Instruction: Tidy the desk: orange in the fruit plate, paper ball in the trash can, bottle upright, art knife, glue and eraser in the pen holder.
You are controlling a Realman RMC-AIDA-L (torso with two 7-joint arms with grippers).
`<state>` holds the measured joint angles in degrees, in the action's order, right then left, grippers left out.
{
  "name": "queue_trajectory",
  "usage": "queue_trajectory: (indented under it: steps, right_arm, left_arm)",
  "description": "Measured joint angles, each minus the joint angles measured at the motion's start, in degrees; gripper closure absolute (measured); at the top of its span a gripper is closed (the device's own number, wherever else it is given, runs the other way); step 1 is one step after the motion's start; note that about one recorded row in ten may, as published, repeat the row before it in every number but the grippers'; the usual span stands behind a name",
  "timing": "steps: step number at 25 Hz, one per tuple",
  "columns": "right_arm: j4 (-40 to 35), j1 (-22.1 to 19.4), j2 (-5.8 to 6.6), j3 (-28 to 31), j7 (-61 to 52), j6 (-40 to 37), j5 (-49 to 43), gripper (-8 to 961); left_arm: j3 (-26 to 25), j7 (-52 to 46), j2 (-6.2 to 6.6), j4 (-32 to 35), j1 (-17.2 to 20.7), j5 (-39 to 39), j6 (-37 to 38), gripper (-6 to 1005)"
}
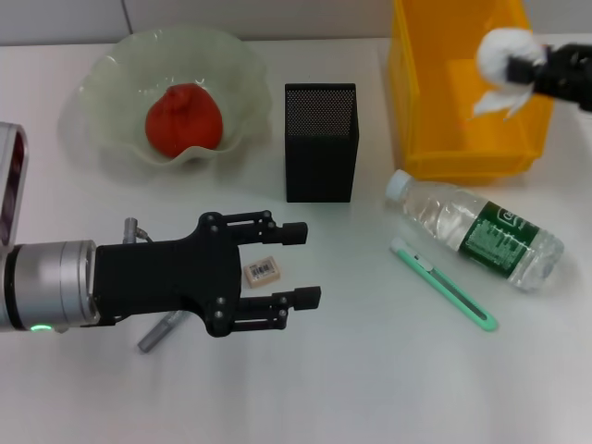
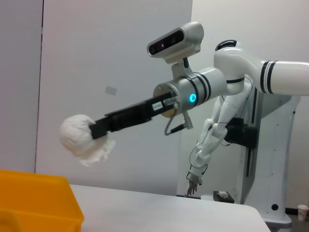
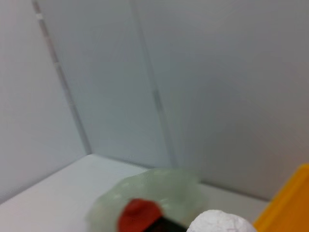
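Presently, the right end effector (image 1: 529, 68) is held in the air over the yellow trash can (image 1: 444, 139), pinching the white paper ball (image 1: 507, 54) between its fingers. The left wrist view confirms this: the ball (image 2: 79, 137) hangs clamped at the tip of the black fingers, above and clear of the yellow rim (image 2: 38, 193).

The left end effector (image 1: 305, 265) hovers low over the white worktop (image 1: 351, 370) with its fingers spread wide and nothing between them. The small beige eraser (image 1: 262, 270) lies on the worktop in the gap between the two finger arms, as seen from the head camera; contact cannot be judged. The silver-grey glue stick (image 1: 159, 334) lies on the worktop, mostly hidden under the same end effector's body.

The orange (image 1: 183, 118) sits inside the pale green fruit plate (image 1: 111, 74) at the far left of the worktop. The black mesh pen holder (image 1: 320, 143) stands upright between the plate and the trash can, apart from both. The clear bottle (image 1: 481, 231) lies on its side in front of the trash can, white cap pointing toward the pen holder. The mint-green art knife (image 1: 442, 283) lies flat just beside the bottle, on its nearer side, roughly parallel to it.
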<state>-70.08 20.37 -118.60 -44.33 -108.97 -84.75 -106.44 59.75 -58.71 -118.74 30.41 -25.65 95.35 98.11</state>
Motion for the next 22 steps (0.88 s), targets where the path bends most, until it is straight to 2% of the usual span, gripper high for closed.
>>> queue_trajectory:
  steps: [2,6,12,17,22]
  right_arm:
    - [0.4,0.7,0.91,0.1,0.0,4.1,-1.7,448]
    - [1.5,2.3,1.17,0.2,0.1,7.5,-4.1,426]
    - [6.2,6.1,0.96,-0.4,0.1,14.8,-10.1,394]
    - [8.6,9.3,0.55,-0.4,-0.1,17.9,-16.6,366]
    - [9.0,10.0,0.11,-0.8,0.1,20.7,-17.1,339]
  left_arm:
    - [0.0,0.0,0.00,0.0,0.0,0.0,0.0,346]
    - [0.4,0.0,0.00,0.0,-0.3,0.0,-0.2,347]
    - [0.2,0.0,-0.08,0.0,-0.3,0.0,-1.0,349]
    - [0.1,0.0,-0.09,0.0,-0.4,0.0,-1.3,350]
    - [0.4,0.0,-0.09,-0.1,-0.7,0.0,-1.8,351]
